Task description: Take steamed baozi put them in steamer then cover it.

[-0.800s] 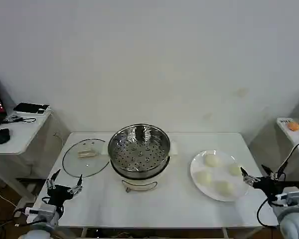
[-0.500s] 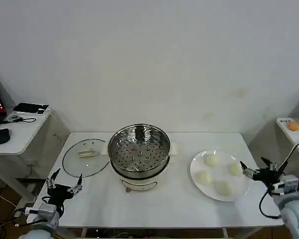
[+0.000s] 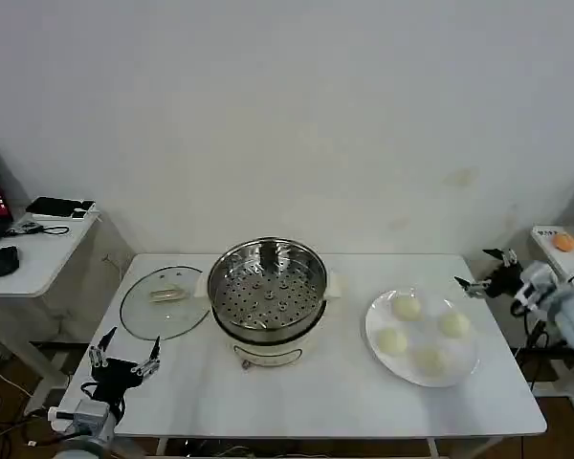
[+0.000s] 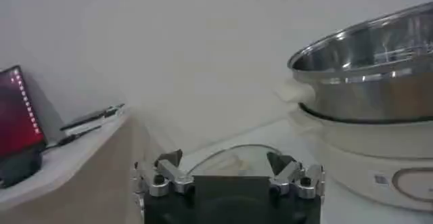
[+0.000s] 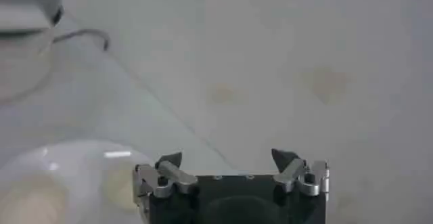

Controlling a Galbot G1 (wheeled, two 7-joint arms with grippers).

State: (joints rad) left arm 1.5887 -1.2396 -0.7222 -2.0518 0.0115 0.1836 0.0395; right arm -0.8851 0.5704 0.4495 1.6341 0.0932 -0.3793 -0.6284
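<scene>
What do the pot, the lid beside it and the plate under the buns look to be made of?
The pot looks like polished stainless steel: mirror-bright walls, holed tray. The lid seems clear glass with a metal rim; the table shows through. The plate is glossy white, ceramic or plastic, cannot tell.

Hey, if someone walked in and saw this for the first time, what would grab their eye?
Probably the shiny steamer, open and empty at the table's middle, with its glass lid lying flat to its left. Next, four steamed baozi on the white plate to its right, with the open right tool raised just beyond the plate's far edge.
</scene>
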